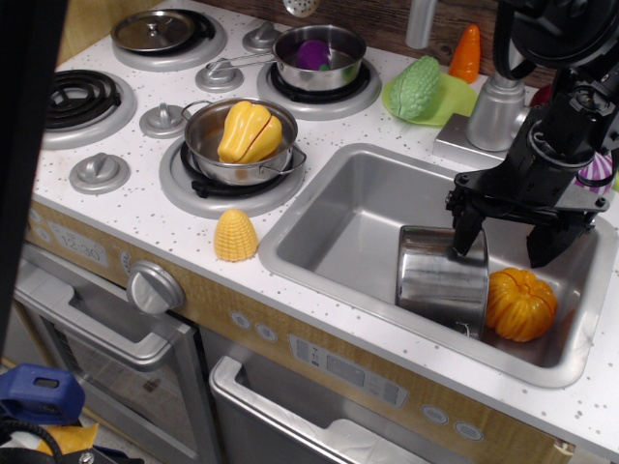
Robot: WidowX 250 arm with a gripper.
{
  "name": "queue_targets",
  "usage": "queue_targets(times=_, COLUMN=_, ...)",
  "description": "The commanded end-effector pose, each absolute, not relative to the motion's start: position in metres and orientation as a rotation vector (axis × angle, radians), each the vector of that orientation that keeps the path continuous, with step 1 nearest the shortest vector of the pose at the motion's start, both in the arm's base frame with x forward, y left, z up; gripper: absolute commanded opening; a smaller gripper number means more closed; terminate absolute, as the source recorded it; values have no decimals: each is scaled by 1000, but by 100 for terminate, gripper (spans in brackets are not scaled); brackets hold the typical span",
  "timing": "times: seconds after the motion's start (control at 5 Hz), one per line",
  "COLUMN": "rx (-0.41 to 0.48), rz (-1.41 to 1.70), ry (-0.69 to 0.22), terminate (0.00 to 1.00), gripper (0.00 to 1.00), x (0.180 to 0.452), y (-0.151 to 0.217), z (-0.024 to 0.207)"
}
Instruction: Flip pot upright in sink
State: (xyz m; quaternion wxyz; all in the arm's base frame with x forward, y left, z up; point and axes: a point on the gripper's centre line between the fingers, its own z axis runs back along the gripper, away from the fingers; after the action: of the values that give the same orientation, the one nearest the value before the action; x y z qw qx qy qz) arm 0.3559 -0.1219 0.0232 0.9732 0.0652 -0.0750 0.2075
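One pot [442,278] in sink [338,217] (pumpkin [520,304] beside).

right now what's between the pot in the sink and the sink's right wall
An orange toy pumpkin lies there, right beside the pot on the sink floor; whether they touch is unclear. The single camera view shows it.

Bright, even light; steel glare.
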Motion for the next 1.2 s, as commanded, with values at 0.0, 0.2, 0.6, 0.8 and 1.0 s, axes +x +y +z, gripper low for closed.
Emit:
queue_targets(times=0.0, rx=132, rz=419, ry=-151, terminate=0, gripper=100, x=356, y=-122, z=23)
queue_targets(times=0.2, rx=218, rz=386, ry=-164, terminate=0, gripper=100, x=356, y=-124, z=22)
queue_targets(times=0.6, rx=431, rz=319, ry=-161, terminate=0, gripper=100, x=357, y=-123, z=26)
queue_targets(times=0.8, rx=457, rz=303, ry=-169, terminate=0, gripper=100, x=356, y=-116, z=24)
queue_targets(times=1.0, rx=443, rz=292, ry=-170, terminate=0, gripper=100, x=357, y=-105, z=26)
